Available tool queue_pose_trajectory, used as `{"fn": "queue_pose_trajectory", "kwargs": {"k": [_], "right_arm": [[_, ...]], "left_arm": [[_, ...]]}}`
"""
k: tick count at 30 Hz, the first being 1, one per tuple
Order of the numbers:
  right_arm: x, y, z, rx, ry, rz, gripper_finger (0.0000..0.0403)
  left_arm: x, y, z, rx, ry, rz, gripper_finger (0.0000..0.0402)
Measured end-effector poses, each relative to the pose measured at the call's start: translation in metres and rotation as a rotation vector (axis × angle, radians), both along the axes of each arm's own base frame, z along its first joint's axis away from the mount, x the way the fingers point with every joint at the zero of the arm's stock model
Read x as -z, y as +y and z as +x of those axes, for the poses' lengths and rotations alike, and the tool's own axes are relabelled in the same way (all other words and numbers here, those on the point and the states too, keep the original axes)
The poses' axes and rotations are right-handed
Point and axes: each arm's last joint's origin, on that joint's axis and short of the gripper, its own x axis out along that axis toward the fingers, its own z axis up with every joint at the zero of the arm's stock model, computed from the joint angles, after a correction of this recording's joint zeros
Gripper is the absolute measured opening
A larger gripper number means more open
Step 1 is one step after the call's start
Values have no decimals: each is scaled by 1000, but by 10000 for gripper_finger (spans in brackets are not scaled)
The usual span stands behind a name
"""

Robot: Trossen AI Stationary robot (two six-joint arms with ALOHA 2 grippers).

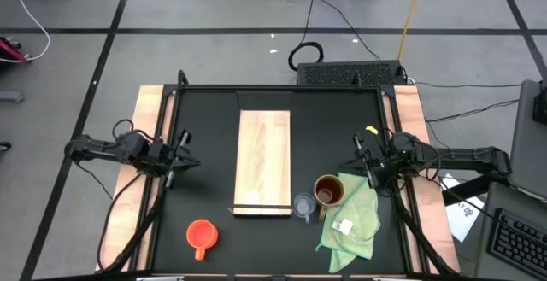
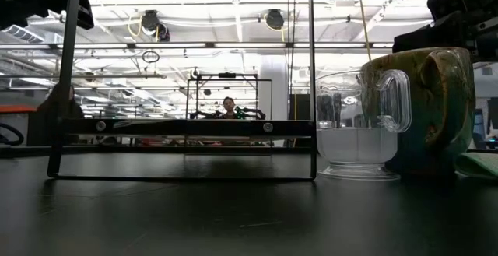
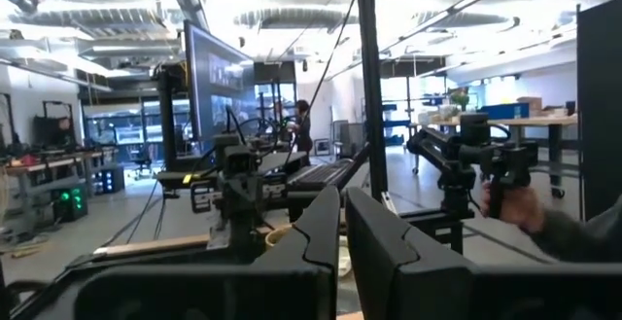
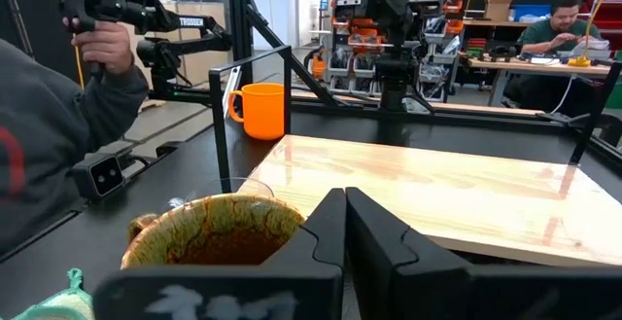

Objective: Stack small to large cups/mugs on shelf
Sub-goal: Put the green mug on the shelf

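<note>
At seven o'clock from the right tool, fingers nearly closed and empty, stands the brown mug; the left tool is farther.

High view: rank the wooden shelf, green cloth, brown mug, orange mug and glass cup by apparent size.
1. wooden shelf
2. green cloth
3. orange mug and brown mug, too alike to rank
4. glass cup

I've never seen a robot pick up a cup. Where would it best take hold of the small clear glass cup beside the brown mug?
Probably by the rim of the small clear glass cup, from straight above with the right hand, which is nearest. It stands upright and open on top, and the brown glazed mug crowds one side, so a side approach looks tight.
</note>
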Motion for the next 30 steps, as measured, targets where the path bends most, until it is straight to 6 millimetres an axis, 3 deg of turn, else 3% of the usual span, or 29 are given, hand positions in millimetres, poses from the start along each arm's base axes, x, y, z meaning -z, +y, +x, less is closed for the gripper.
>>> {"fn": "queue_pose_trajectory", "kwargs": {"k": [9, 16, 30], "right_arm": [[-3, 0, 0, 0, -35, -6, 0], [-13, 0, 0, 2, -147, -62, 0], [-12, 0, 1, 5, -163, -168, 0]], "left_arm": [[-4, 0, -1, -36, -68, 96, 26], [-4, 0, -1, -23, -61, 55, 26], [-4, 0, -1, -4, -44, 3, 26]]}}
